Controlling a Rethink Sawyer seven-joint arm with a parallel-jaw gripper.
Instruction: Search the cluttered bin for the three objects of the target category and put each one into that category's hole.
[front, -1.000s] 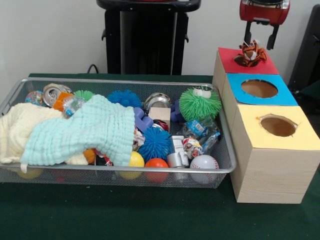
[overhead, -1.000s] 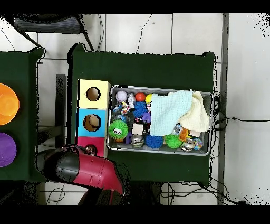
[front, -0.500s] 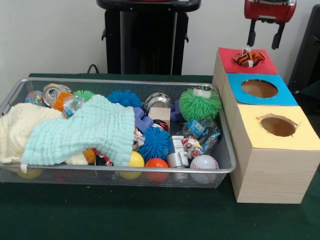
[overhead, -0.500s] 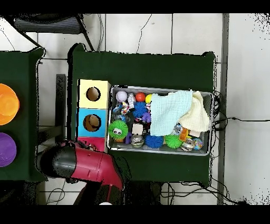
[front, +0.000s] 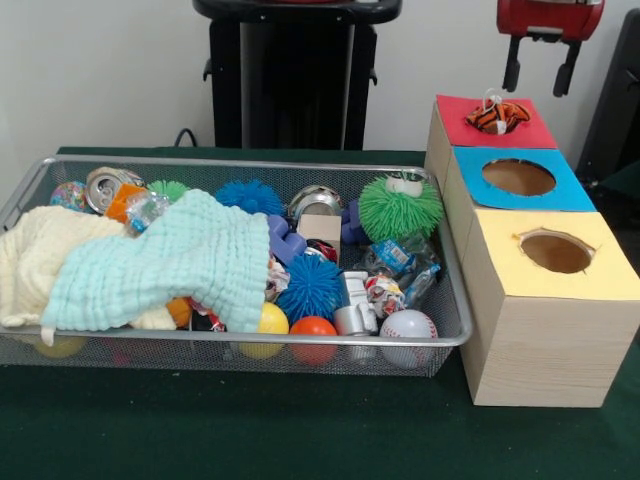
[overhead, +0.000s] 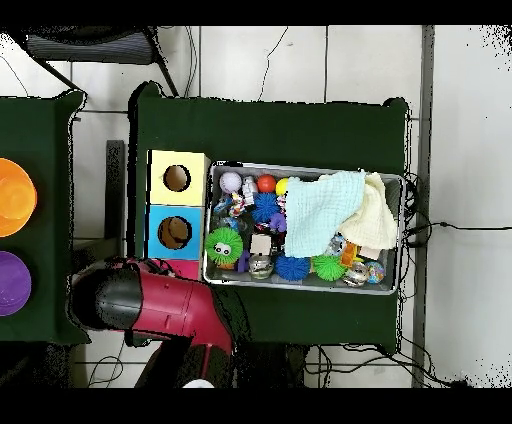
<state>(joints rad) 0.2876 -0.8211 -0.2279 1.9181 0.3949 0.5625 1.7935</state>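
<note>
The wide silver wire-mesh bin (front: 440, 335) sits at nine o'clock of the row of three light wooden boxes (front: 545, 350). On the twelve o'clock box, the orange black-striped soft toy (front: 497, 115) lies in the round hole. The black-fingered red gripper (front: 541, 68) hangs directly above it, apart.

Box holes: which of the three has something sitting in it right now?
The hole in the red top, farthest back and below the hand, holds the striped orange toy. The blue-topped hole and yellow-topped hole show nothing.

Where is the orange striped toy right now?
In the front view, the orange striped toy sits in the hole of the red-topped box at upper right, just beyond the blue-topped box, below the open gripper.
</note>
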